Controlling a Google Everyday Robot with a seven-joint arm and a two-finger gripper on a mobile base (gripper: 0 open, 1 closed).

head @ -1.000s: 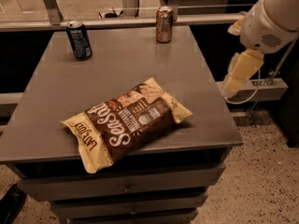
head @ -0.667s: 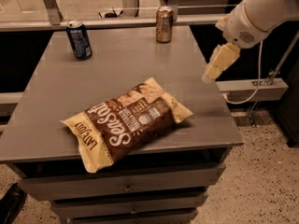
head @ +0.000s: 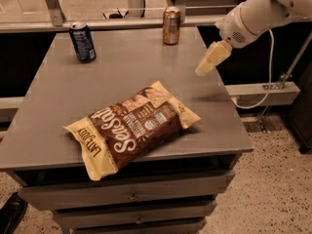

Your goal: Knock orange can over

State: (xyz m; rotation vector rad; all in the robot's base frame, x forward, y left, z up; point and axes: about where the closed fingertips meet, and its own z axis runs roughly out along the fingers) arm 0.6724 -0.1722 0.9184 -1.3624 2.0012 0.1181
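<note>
The orange can (head: 171,26) stands upright at the far edge of the grey table (head: 122,72), right of centre. It is copper-orange with a pale label band and a silver top rim. My gripper (head: 204,68) hangs from the white arm that reaches in from the upper right. It is above the table's right side, to the right of the can and nearer the camera, apart from the can.
A dark blue can (head: 82,42) stands upright at the far left of the table. A brown and yellow snack bag (head: 131,126) lies near the front edge. A white cable (head: 265,77) runs to a rail on the right. Drawers sit below the tabletop.
The arm has swung left and further back, bringing my gripper from beside the table's right edge to over the table, closer to the orange can. The cans and bag have not moved.
</note>
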